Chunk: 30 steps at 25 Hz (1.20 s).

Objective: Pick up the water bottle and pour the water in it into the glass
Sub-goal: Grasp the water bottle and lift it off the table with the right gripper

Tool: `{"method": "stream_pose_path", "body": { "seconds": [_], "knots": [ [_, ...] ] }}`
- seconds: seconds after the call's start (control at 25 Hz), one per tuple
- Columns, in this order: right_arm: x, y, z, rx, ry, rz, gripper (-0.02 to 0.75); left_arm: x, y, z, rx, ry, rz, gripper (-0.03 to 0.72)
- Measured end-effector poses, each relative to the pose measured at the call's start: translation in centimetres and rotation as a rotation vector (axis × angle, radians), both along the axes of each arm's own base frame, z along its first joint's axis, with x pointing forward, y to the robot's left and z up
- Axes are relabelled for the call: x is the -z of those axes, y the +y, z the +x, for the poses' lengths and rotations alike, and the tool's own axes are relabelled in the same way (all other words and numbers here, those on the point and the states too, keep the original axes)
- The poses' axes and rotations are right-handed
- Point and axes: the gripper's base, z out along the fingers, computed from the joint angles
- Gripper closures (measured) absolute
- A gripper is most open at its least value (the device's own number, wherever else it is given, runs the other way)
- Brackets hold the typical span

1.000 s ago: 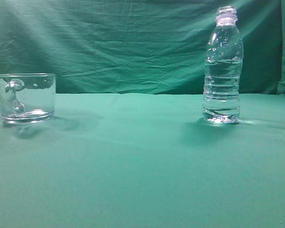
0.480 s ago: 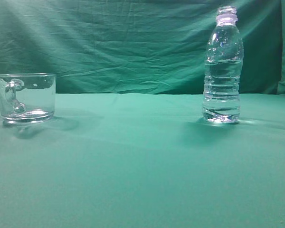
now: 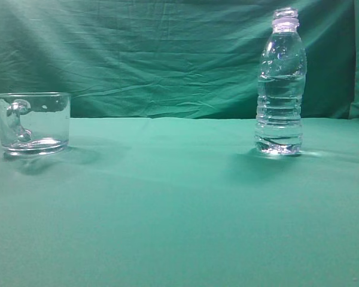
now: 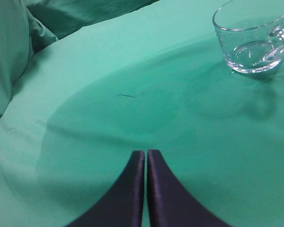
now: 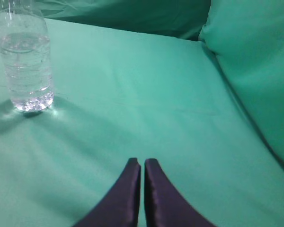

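Two task items on green cloth (image 3: 179, 209), well apart. Water bottle (image 3: 280, 84) upright at right, far side of the cloth, uncapped, pale threaded neck showing at top. Water (image 3: 279, 107) inside up to roughly the shoulder, clear. Glass (image 3: 32, 123) upright at far left, appears empty, knobby handle on its left face toward the camera. Crumpled green backdrop (image 3: 155, 54) behind both.

Left wrist view: left gripper (image 4: 146, 153) low in frame, dark fingers pressed together with only a thin slit between tips, nothing between them. Hangs over bare cloth; glass (image 4: 253, 38) at upper right of that view, well apart from the tips, handle pointing right.

Right wrist view: right gripper (image 5: 142, 163) likewise drawn closed, tips nearly touching, nothing held. Bottle (image 5: 26, 56) at upper left of that view, standing, well apart from the tips, top cut off by frame edge. Bright glints on the cloth at the bottle's base.

Neither gripper visible in exterior view. Bottle not yet picked up.
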Motion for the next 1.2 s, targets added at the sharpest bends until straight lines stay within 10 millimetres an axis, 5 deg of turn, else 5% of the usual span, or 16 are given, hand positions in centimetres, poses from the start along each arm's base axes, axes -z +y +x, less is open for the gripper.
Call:
{"method": "stream_pose_path", "body": {
  "seconds": [0.56, 0.68, 0.96, 1.2],
  "knots": [
    [-5.1, -0.3, 0.0, 0.036, -0.556, 0.311, 0.738, 0.0, 0.0, 0.0, 0.0, 0.0, 0.002, 0.688],
    [-5.3, -0.2, 0.1, 0.037, -0.488, 0.304, 0.738, 0.0, 0.0, 0.0, 0.0, 0.0, 0.002, 0.688],
    [-9.8, -0.2, 1.9, 0.05, -0.392, 0.348, 0.738, 0.0, 0.0, 0.0, 0.0, 0.0, 0.002, 0.688],
    [-8.7, 0.4, 4.8, 0.053, -0.194, 0.465, 0.738, 0.0, 0.0, 0.0, 0.0, 0.0, 0.002, 0.688]
  ]
}}
